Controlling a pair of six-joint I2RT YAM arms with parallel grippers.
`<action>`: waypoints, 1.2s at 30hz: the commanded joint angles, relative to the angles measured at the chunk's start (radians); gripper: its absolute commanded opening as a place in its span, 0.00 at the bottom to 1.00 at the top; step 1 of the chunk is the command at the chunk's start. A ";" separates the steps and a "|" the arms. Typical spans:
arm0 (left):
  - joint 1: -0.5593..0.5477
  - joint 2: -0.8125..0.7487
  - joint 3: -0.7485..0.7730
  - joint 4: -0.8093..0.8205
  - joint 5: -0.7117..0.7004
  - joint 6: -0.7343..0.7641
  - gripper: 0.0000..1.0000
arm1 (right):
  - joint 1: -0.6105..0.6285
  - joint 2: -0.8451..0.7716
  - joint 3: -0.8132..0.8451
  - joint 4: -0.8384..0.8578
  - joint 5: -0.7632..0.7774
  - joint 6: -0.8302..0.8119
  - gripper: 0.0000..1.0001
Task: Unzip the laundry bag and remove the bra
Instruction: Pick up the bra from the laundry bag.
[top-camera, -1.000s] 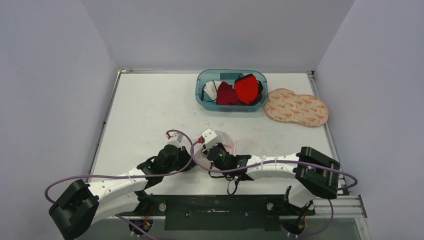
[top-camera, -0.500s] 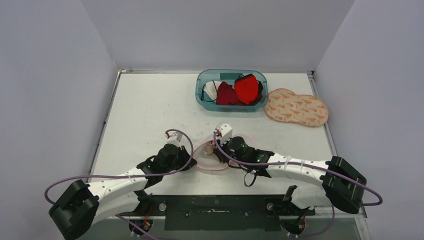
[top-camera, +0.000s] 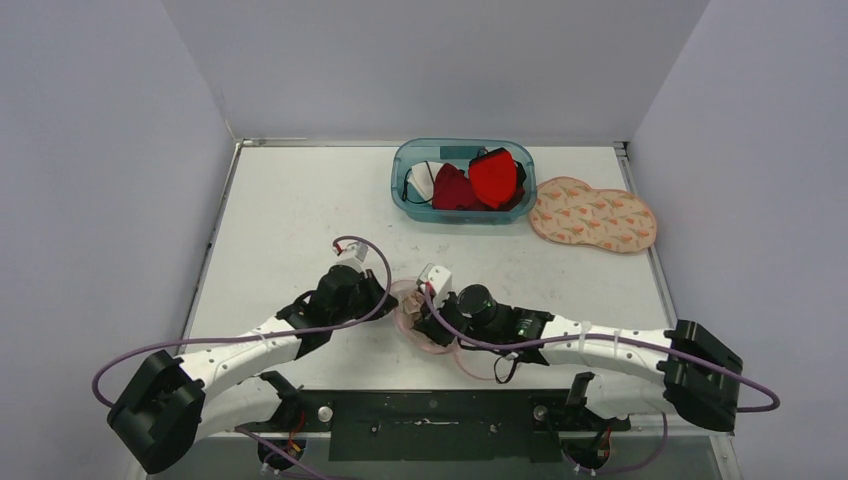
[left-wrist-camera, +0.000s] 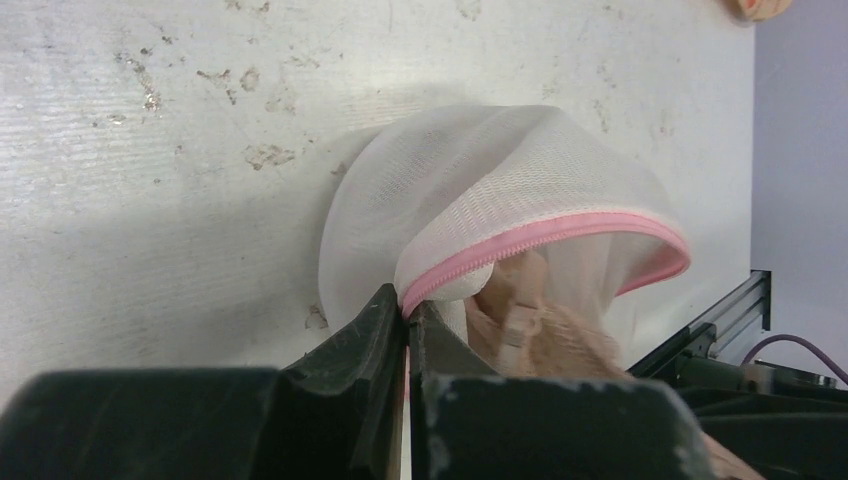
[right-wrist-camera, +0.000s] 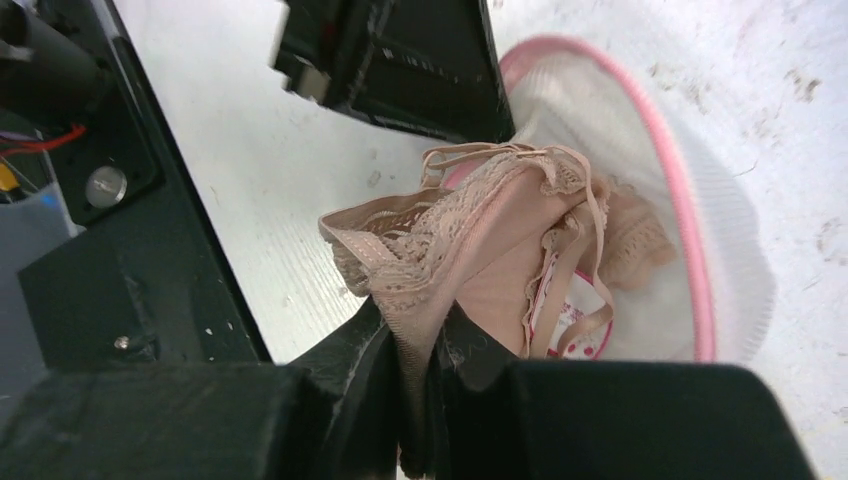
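Observation:
The laundry bag (left-wrist-camera: 480, 190) is white mesh with a pink zipper rim, and its mouth gapes open on the table near the front edge (top-camera: 408, 300). My left gripper (left-wrist-camera: 407, 312) is shut on the pink zipper edge and holds it up. A beige lace bra (right-wrist-camera: 480, 230) hangs partly out of the bag's mouth (right-wrist-camera: 650, 200). My right gripper (right-wrist-camera: 425, 350) is shut on a fold of its lace band. From the left wrist the bra (left-wrist-camera: 535, 330) shows under the lifted rim. In the top view the two grippers (top-camera: 385, 298) (top-camera: 430, 318) sit close together over the bag.
At the back stands a teal bin (top-camera: 403, 195) with red garments in it. A peach patterned pad (top-camera: 592, 213) lies to its right. The black mounting rail (top-camera: 430, 410) runs along the near edge, close under the right arm.
My right gripper has drawn back toward the near edge with the bra, pulling it out past the zipper rim. My left gripper has shifted slightly away, still holding the bag.

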 joint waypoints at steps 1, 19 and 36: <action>0.011 0.044 0.015 0.053 0.022 0.020 0.00 | -0.005 -0.128 -0.028 0.124 -0.005 0.005 0.05; 0.013 -0.065 -0.034 -0.057 -0.026 -0.067 0.00 | 0.013 -0.271 -0.190 0.325 0.335 -0.074 0.05; 0.028 -0.003 0.062 -0.189 -0.140 -0.139 0.12 | 0.200 -0.375 -0.097 0.245 0.469 -0.316 0.05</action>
